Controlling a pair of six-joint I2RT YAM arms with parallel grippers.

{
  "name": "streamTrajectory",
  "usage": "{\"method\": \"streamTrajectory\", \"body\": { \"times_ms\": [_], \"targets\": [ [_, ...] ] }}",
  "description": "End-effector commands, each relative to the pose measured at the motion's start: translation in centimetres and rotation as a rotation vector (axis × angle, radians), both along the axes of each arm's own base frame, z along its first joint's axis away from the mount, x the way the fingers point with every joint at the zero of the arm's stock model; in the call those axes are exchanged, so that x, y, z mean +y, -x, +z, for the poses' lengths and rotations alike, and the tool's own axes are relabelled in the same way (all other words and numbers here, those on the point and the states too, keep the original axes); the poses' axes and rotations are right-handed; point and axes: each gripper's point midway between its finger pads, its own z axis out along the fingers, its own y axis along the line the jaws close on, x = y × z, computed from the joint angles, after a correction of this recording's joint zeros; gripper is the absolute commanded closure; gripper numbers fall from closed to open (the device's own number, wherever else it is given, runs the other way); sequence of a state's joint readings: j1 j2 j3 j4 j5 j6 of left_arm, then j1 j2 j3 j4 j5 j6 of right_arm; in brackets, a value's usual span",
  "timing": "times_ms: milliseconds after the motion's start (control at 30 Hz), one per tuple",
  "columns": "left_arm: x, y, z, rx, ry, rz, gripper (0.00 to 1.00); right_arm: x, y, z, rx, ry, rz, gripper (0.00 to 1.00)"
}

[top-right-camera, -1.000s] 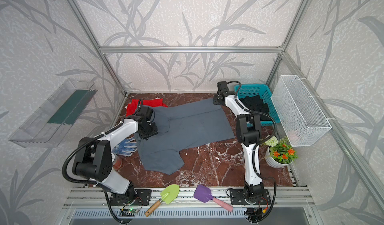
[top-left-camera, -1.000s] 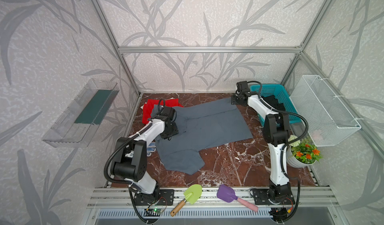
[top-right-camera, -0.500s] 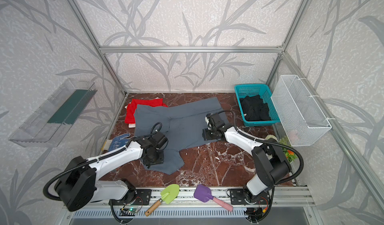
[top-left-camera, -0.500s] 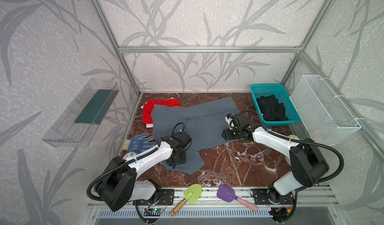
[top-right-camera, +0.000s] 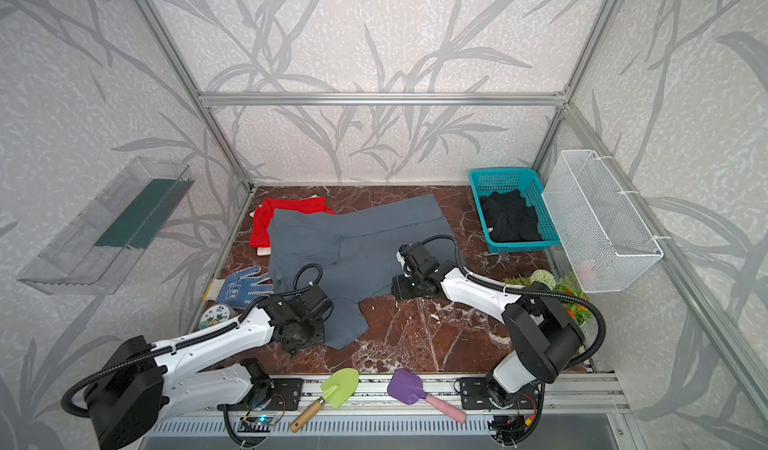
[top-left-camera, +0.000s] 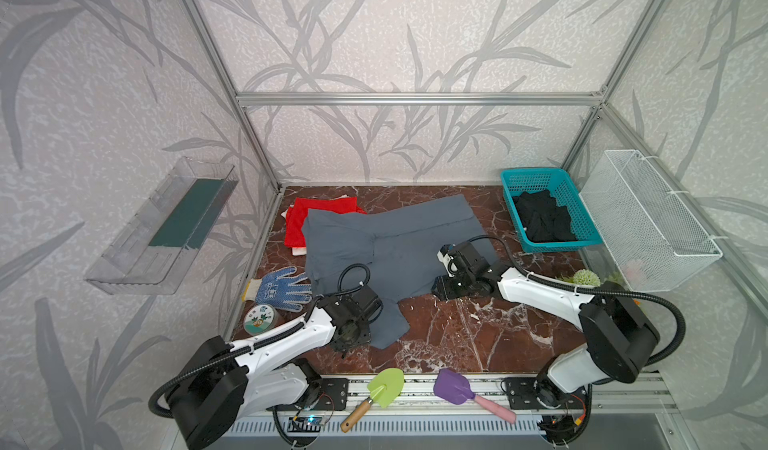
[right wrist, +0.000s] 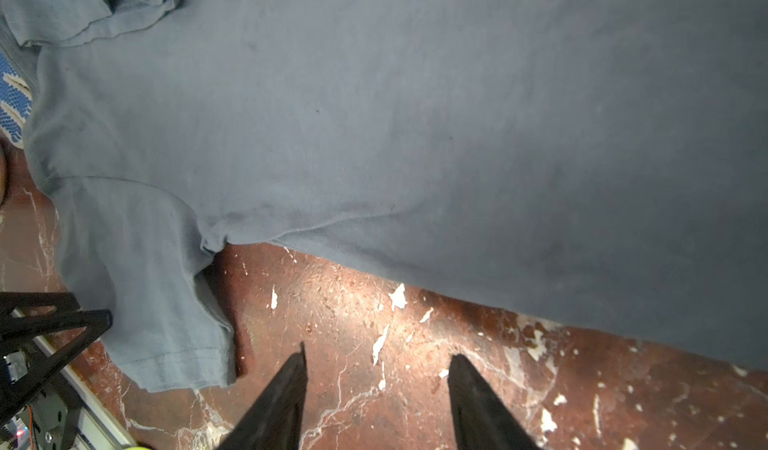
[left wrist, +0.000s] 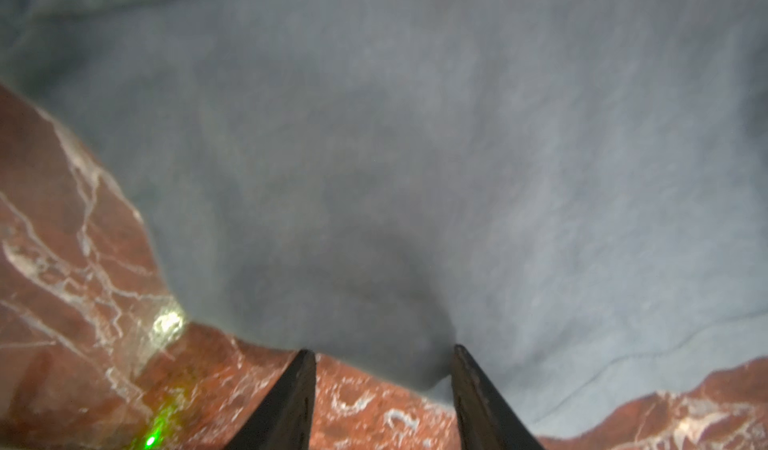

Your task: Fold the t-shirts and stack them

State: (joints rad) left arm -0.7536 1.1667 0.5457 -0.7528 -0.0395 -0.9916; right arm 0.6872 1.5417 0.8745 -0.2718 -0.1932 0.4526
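Our left gripper [left wrist: 381, 350] straddles the grey shirt [top-left-camera: 399, 252] at seven o'clock, our right gripper [right wrist: 376, 356] hangs at four; both jaws half open.

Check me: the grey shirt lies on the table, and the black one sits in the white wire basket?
No: the black shirt sits in the teal basket, as both top views show. The grey shirt does lie on the table.

Pale leaf-printed walls [top-left-camera: 395, 32] and an aluminium frame [top-left-camera: 415, 98] enclose a red-brown, white-veined marble surface [top-left-camera: 457, 336]. A clear shelf [top-left-camera: 166, 228] and a white wire basket [top-left-camera: 648, 223] hang on opposite walls.
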Motion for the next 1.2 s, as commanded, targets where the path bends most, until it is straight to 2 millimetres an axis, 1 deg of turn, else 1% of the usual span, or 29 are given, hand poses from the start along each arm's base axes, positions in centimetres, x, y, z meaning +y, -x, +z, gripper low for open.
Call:
{"method": "streamTrajectory", "body": {
  "times_ms": [0,33,67,133,233,267,367,433,500,567,733,833,900,1033,1167],
  "targets": [
    [-0.6,-2.0,0.4,-0.075,-0.01,0.033,0.47,0.2,0.0,1.0,-0.007,-0.029,-0.005,0.44],
    [-0.4,-2.2,0.3,-0.08,-0.021,0.045,0.48,0.2,0.0,0.9,-0.002,-0.029,-0.007,0.44],
    [-0.3,-2.3,-0.1,-0.08,-0.034,0.047,0.52,0.3,0.0,0.9,0.003,-0.029,-0.01,0.44],
    [-0.1,-2.4,-0.6,-0.065,-0.065,0.027,0.65,0.4,0.0,1.0,0.021,-0.025,-0.009,0.44],
    [-0.3,-2.4,-1.2,-0.088,-0.052,0.002,0.83,0.5,-0.4,1.7,0.038,-0.006,-0.023,0.44],
    [-0.3,-2.5,-1.2,-0.108,-0.04,-0.005,0.88,0.3,-0.6,1.9,0.042,0.009,-0.035,0.44],
    [0.2,-3.1,0.4,-0.182,-0.04,-0.043,1.0,-0.9,-1.5,2.6,0.046,0.056,-0.1,0.44],
    [0.5,-3.5,1.6,-0.238,-0.039,-0.061,1.0,-1.6,-1.9,2.8,0.045,0.071,-0.141,0.44],
    [0.5,-3.7,2.5,-0.285,-0.015,-0.083,1.0,-2.1,-2.1,2.9,0.035,0.075,-0.183,0.44],
    [0.5,-3.9,3.2,-0.318,-0.002,-0.095,1.0,-2.7,-2.2,3.0,0.024,0.074,-0.221,0.44],
    [0.2,-4.6,4.1,-0.372,0.018,-0.139,1.0,-4.2,-1.7,2.1,0.033,0.072,-0.317,0.44],
    [-0.3,-5.4,4.6,-0.365,0.001,-0.168,1.0,-4.4,-1.6,2.2,0.03,0.065,-0.324,0.44],
    [-0.9,-6.4,4.9,-0.356,0.0,-0.186,1.0,-4.3,-1.8,2.5,0.023,0.062,-0.32,0.44],
    [-1.8,-8.6,5.1,-0.313,0.001,-0.209,1.0,-3.5,-2.0,3.6,0.013,0.034,-0.279,0.44],
    [-2.3,-10.6,5.0,-0.233,-0.021,-0.234,1.0,-2.6,-1.5,4.3,0.0,0.004,-0.187,0.44]
  ]
}}
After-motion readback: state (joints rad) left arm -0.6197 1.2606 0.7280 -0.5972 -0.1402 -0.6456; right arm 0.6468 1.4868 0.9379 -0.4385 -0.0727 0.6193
